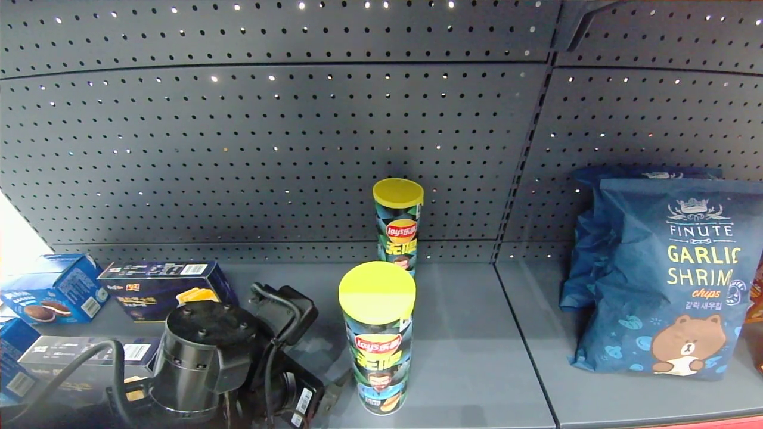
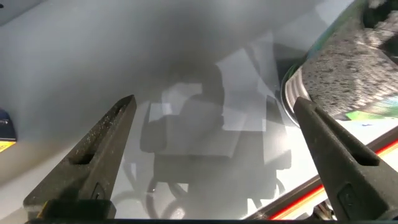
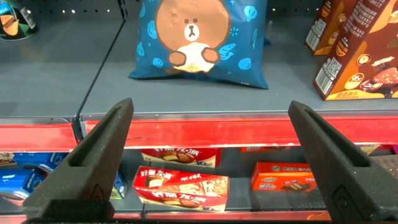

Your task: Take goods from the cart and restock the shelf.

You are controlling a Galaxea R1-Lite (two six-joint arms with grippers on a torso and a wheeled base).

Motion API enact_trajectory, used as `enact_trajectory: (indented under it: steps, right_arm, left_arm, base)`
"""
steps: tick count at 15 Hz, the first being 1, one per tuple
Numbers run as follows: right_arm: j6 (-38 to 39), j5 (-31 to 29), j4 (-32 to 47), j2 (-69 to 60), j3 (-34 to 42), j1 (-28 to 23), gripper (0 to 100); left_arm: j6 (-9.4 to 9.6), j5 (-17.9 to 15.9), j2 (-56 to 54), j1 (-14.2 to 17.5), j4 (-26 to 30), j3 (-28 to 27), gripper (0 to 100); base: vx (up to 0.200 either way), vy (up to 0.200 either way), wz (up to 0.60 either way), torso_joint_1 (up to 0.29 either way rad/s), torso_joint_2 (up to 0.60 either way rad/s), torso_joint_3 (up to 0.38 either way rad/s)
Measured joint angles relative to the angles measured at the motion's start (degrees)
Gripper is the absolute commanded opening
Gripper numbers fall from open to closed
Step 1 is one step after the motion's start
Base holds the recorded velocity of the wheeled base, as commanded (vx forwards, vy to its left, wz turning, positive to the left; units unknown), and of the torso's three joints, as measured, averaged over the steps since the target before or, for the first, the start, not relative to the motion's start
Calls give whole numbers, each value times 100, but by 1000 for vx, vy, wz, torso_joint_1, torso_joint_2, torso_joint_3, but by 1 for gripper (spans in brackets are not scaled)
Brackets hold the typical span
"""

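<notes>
Left claw [image 2: 208, 155]: released, fingers spread wide over the bare shelf [image 1: 477, 357], its arm at the lower left of the head frame. Front chip can [image 1: 377, 339]: upright, yellow lid, lower centre, just beside one finger of that claw and outside the gap; contact cannot be told. Rear chip can [image 1: 398, 223]: upright, behind the first, against the back panel. Right claw [image 3: 211, 155]: released, grasping nothing, before the shelf's red edge, facing the blue chip bag [image 3: 199, 37]. Biscuit boxes [image 1: 161, 286]: left edge.

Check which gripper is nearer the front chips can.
Left. Left gripper is open just beside the front chips can; right gripper is off the shelf edge, facing the blue snack bag.
</notes>
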Motion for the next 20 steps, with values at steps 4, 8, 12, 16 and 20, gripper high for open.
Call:
enact_trajectory:
  steps: [4,8,12,16,20]
  right_arm:
    - [0,0,-2,0,0,1,100]
    - [-2,-1,-2,0,0,4,100]
    - [0,0,-2,0,0,0,100]
    - [0,0,0,0,0,1,100]
    - [2,0,-2,0,0,4,100]
  left_arm:
    - [-5,104,16,-61,0,-33,100]
    - [-12,134,66,-139,0,-72,100]
    - [-26,177,99,-166,2,-119,100]
    - [-26,174,149,-182,2,-180,100]
    - [-26,174,190,-221,6,-199,100]
  base:
    - [0,0,0,0,0,0]
    - [0,0,0,0,0,0]
    - [0,0,0,0,0,0]
    - [0,0,0,0,0,0]
    - [0,0,0,0,0,0]
